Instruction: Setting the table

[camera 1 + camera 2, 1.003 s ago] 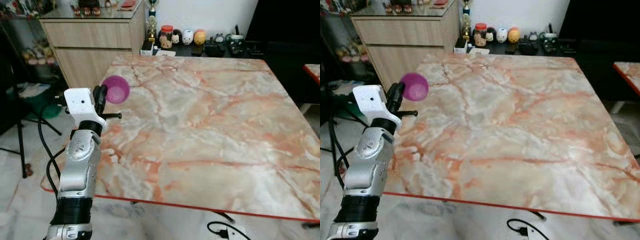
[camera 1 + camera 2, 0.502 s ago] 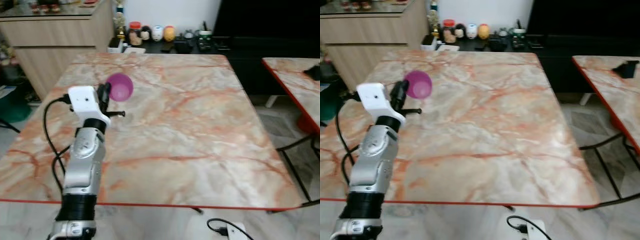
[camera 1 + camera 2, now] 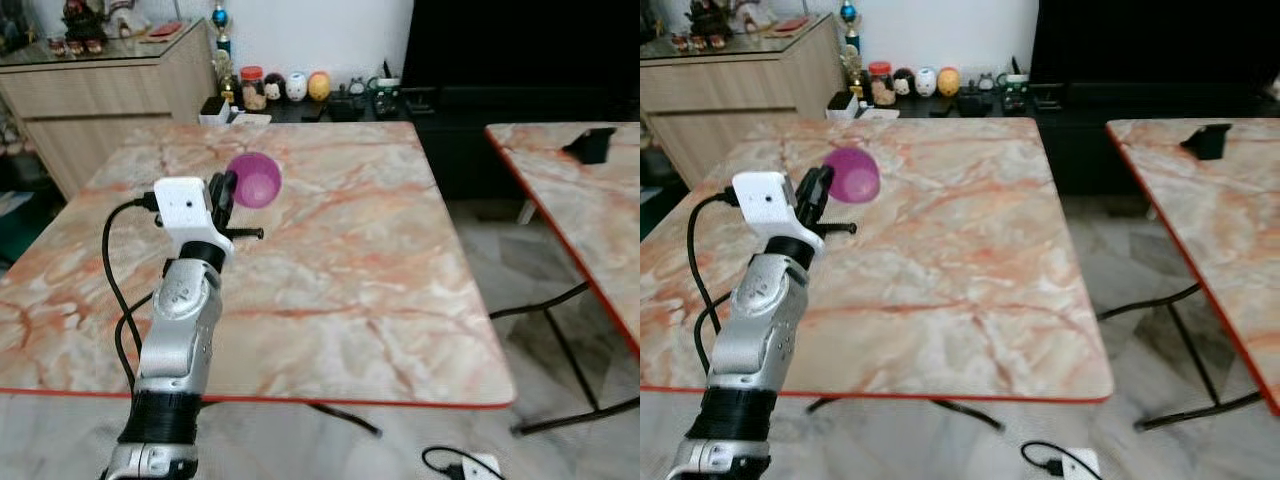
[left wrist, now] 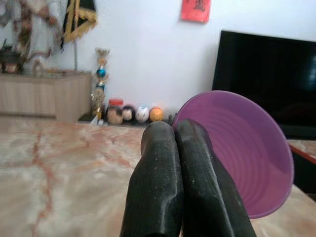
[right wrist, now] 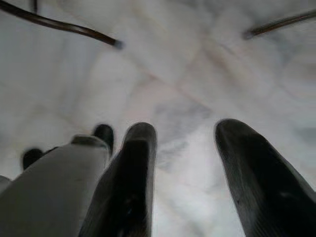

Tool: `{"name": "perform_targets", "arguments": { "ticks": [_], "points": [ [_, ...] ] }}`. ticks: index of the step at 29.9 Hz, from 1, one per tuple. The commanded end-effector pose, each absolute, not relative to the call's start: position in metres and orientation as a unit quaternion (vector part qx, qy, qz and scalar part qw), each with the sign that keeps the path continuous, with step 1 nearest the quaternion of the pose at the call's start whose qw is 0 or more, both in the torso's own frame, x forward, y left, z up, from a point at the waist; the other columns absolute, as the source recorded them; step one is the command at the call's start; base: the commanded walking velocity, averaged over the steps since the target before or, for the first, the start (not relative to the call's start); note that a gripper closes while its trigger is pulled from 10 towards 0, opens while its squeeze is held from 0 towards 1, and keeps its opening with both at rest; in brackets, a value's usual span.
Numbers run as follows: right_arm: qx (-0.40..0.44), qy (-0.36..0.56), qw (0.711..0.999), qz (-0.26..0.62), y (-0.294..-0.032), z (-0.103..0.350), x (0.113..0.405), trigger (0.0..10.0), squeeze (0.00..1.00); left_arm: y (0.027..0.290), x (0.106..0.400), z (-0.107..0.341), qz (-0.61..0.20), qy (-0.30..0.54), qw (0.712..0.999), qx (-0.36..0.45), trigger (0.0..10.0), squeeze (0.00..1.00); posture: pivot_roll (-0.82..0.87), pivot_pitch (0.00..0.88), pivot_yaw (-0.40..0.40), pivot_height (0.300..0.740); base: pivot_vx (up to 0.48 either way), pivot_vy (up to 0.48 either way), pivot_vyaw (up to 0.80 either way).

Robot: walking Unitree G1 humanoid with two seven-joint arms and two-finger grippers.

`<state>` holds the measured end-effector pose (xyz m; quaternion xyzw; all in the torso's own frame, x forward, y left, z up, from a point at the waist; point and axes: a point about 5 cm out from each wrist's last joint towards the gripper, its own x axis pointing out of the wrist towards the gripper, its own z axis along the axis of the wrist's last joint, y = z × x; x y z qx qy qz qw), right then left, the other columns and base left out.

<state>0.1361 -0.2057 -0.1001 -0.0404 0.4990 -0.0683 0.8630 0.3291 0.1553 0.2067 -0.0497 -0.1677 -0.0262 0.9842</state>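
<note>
Purple bowl [image 3: 256,181]: pinched by its rim in the left pincer [image 3: 226,187], carried in the air over the far left part of the marble table [image 3: 330,260], tipped on its side with the opening turned roughly toward the camera side.
Left pincer: its two black fingers [image 4: 170,187] are pressed together on the bowl's edge; the wrist view shows them side by side with the bowl's ribbed inside just beyond.
Right pincer [image 5: 180,168]: hangs idle, pointed down at pale floor tiles, fingers spread with nothing between them.
Table: bare marble with a red edge; no plate, cutlery or cup lies on it in the head views.
Progress: judged early. One piece of tableware is in hand and not yet set down; nothing else of a place setting is on the table.
What is left: lowering the bowl upright onto the surface and letting go, then fetching whatever else belongs to the setting.
Second table [image 3: 570,190]: stands well apart on the right, with a small dark object [image 3: 590,145] on it that is too small to identify.
Background: a wooden sideboard [image 3: 100,100] and a row of small jars and figures [image 3: 290,88] by the wall beyond the table.
Hard to tell: how high the bowl hangs above the marble, and how deep the fingers bite on the rim. The gripped part of the rim is hidden by the fingers.
</note>
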Motion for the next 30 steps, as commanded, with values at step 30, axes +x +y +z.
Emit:
{"name": "perform_targets", "arguments": {
  "ticks": [30],
  "points": [
    [-0.034,0.498,0.865,-0.059,-0.194,-0.101,0.138,10.0,0.00,0.156,0.328,0.213,-0.033,-0.181,0.982,-0.047,10.0,0.00,0.02,0.000,0.005,0.740,0.000,-0.347,0.00]
  ]
}}
